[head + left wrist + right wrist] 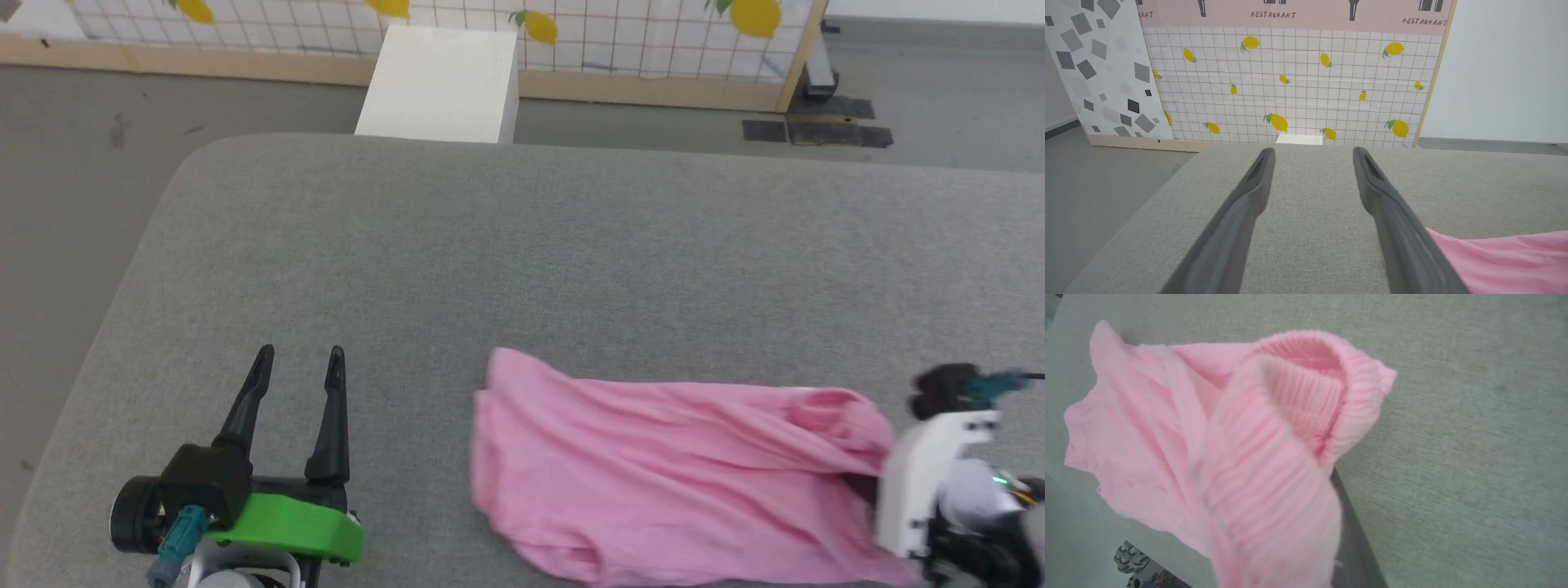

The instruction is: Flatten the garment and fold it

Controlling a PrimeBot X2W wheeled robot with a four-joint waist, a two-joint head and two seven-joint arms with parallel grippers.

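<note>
Was a wide table (522,245), topped in grey woven cloth, with a rounded far-left corner. Carried one thing directly: a pink garment (653,465), set toward the near edge and right of the middle. Lay stretched sideways and wrinkled, the left end spread flat on the cloth, the right end bunched, with the ribbed waistband (1274,477) raised off the surface. Seemed to hang slightly past the near edge in the right wrist view, though hard to judge through the blur.
</note>
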